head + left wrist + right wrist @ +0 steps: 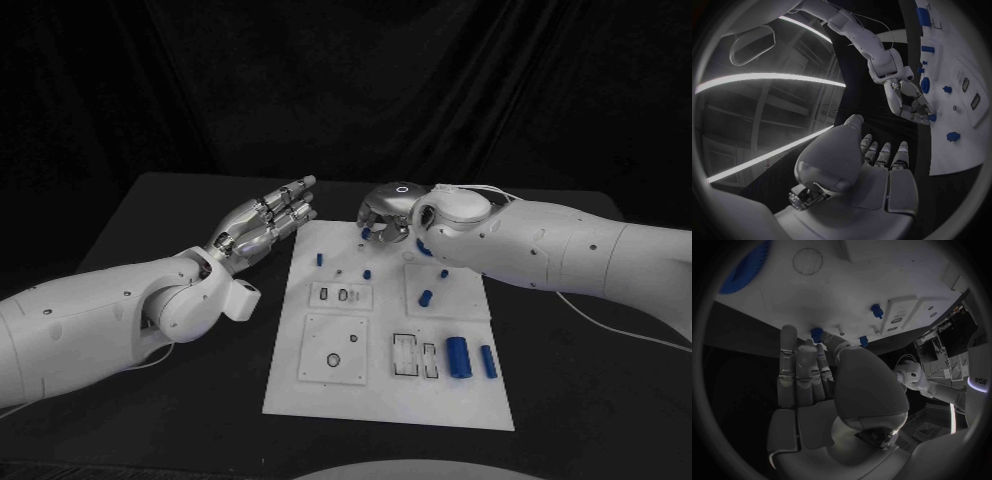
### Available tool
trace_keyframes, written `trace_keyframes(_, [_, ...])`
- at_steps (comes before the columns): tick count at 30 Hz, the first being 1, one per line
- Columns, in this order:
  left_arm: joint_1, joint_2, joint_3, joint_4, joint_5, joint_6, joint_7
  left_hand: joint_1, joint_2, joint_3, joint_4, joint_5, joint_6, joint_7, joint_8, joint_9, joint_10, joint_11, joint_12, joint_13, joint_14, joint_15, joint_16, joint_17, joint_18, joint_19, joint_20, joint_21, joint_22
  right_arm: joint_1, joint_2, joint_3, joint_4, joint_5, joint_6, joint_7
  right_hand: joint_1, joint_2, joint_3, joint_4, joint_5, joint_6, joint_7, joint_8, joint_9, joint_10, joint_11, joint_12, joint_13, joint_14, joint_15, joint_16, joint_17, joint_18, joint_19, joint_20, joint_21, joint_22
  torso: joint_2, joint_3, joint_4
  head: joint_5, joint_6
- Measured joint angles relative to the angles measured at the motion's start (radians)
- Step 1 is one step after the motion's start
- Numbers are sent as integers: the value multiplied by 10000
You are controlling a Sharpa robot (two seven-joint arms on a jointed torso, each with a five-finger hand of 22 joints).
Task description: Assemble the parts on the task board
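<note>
Task board (378, 392): one white plate, centred on the black table (159, 210).

My right hand (387, 222): over the board's far edge, fingers bent down toward it. In my left wrist view its fingertips close round a small blue part (932, 117); I cannot tell for certain whether it is gripped or only touched.

My left hand (268, 224): off the board's far left corner, above the table, fingers straight and apart, holding nothing.

Blue parts counted in the head view: two large cylinders (459, 356) lying near the board's right edge; about five small pegs (427, 296) scattered mid-board and farther back.
</note>
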Motion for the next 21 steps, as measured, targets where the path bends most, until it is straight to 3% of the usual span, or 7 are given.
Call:
trace_keyframes(1, [0, 5, 0, -7, 0, 3, -5, 0, 0, 0, 0, 0, 0, 0, 0, 0, 0, 0, 0, 0, 0, 0, 0, 0, 0, 0, 0, 0, 0, -5, -7, 0, 5, 1, 20, -30, 2, 2, -124, -14, -79, -666, -83, -40, -190, -490, 19, 0, 0, -103, 15, -154, -132, 0, -68, 17, -124, -50, -1, 0, 0, 0, -5])
trace_keyframes(3, [0, 14, 0, -23, 0, 11, -16, 0, 0, 0, 0, 0, 0, 0, 0, 0, 0, 0, 0, 0, 0, 0, 0, 0, 1, 0, 0, 0, 0, -9, -25, -1, 9, 3, 41, -102, 2, 2, -497, -46, -219, -2556, -576, -163, -654, -1612, 72, 0, 11, -439, 77, -597, -547, 1, -225, 89, -357, -95, -2, 0, 0, 0, -7])
trace_keyframes(8, [0, 22, 0, -45, 0, 24, -41, 0, 0, -1, 0, 0, 0, 0, 0, 0, 0, 0, 0, 1, 0, 0, 0, 2, 0, 0, 0, 0, 0, -10, -149, 0, 41, 6, -132, -205, -90, 95, -1032, -29, -266, -3774, -703, -213, -1007, -2656, 66, 0, 24, -849, 129, -1124, -1060, 1, -315, 174, -695, -126, -2, 0, -5, 16, -9])
trace_keyframes(10, [0, 17, 0, -45, 0, 29, -48, 0, 0, 0, 0, 0, 0, 0, 0, 0, 0, 0, 0, 2, 0, 0, 0, 2, 1, 0, 0, 0, 0, -10, -225, 0, 76, 7, -286, -216, -71, 114, -1063, -59, -266, -3623, -708, -213, -1005, -2655, 67, 0, 49, -849, 129, -1124, -1044, 1, -315, 174, -695, -126, -3, -1, -6, 26, -2])
trace_keyframes(14, [-1, -39, 1, -33, 0, 37, -61, 0, 0, -1, 0, 0, 0, 0, 0, -1, 0, 0, 0, 2, 0, 0, 0, 4, 0, -1, 0, 0, 0, 11, -505, 5, 282, 18, -735, -220, 100, 284, -1262, -95, -94, -2275, -398, 35, -860, -2014, -7, 122, 204, -657, 50, -766, -743, 1, -218, 76, -762, -49, -4, -2, -6, 29, 35])
trace_keyframes(17, [-3, -98, 1, -13, -1, 38, -70, 0, 0, -1, 0, 0, 32, 32, 0, -1, 3, 56, 0, 1, 0, 0, 0, 4, 1, 0, 0, 0, 0, 200, -1012, 5, 847, 32, -1024, -206, 135, 377, -1336, -83, 37, -744, -17, 308, -670, -1382, -86, 222, 341, -586, -6, -657, -641, 2, -142, 16, -810, 28, -4, -2, -6, -2, 46])
trace_keyframes(21, [-4, -181, 0, 27, -2, 39, -81, 0, 0, -1, 0, 0, 36, 36, 0, -2, -1, 72, 0, -3, 0, 0, 0, 5, 0, -1, -1, 0, 0, 622, -1974, 21, 1790, 46, -1161, -215, 104, 409, -1364, -111, 57, -291, 135, 331, -642, -941, -98, 236, 431, -551, -41, -620, -591, -1, -79, 11, -855, 77, -9, -1, -2, -35, 47])
